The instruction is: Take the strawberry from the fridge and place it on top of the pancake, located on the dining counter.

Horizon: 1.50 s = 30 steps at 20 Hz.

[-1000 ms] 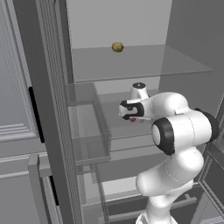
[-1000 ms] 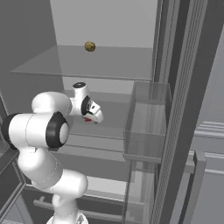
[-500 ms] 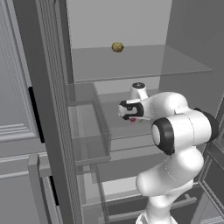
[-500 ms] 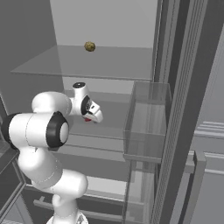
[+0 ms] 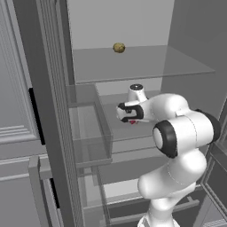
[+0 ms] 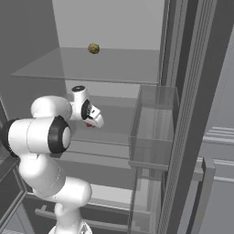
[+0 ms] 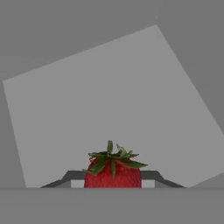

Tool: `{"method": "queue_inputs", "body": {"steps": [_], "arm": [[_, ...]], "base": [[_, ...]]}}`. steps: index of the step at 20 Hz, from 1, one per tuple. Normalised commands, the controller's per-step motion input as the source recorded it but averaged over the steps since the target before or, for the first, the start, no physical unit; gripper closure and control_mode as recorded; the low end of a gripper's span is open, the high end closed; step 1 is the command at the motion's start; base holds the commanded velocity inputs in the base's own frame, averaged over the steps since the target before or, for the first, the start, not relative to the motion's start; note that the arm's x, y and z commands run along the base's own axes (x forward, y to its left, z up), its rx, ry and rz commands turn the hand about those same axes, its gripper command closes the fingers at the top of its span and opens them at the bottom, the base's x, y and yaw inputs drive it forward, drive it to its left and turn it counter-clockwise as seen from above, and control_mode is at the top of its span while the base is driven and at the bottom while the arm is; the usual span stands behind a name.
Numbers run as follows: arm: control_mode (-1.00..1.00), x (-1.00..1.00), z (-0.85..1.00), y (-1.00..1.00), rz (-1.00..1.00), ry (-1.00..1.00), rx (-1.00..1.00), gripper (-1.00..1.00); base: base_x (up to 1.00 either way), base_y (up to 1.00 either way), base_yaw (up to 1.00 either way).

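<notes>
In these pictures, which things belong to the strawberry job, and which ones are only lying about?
Belong to the job:
- strawberry, between the fingertips of the shut gripper
- fridge, open, arm reaching onto its middle shelf

Only lying about:
- tan-yellow round item on the upper glass shelf
- clear door bin on the fridge door
- light grey cabinet beside the fridge

The strawberry (image 7: 113, 174) is bright red with a green leafy cap. Above it in the fridge (image 5: 133, 26), whose interior is pale grey, sits a tan-yellow round item (image 5: 119, 47). The dark fingers (image 7: 151, 176) flank the strawberry.
</notes>
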Motion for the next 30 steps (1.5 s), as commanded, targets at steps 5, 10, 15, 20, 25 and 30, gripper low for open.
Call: {"method": "queue_inputs", "body": {"steps": [5, 10, 15, 20, 25, 30], "arm": [[-1.00, -0.85, 0.00, 0.00, 0.00, -0.03, 0.00, 1.00], [-1.00, -1.00, 0.08, -0.29, 0.07, -0.05, 0.05, 1.00], [-1.00, -1.00, 0.39, -0.21, 0.16, 0.00, 0.01, 1.00], [-1.00, -1.00, 0.71, -0.09, 0.25, 0.00, -0.04, 1.00], [-1.00, -1.00, 0.71, 0.00, 0.18, -0.08, -0.08, 1.00], [-1.00, -0.94, 0.53, 0.00, 0.07, -0.17, 0.00, 1.00]], "base": [[0.00, 0.00, 0.00], [0.00, 0.00, 0.00], [0.00, 0.00, 0.00], [0.00, 0.00, 0.00], [0.00, 0.00, 0.00], [0.00, 0.00, 0.00]]}}
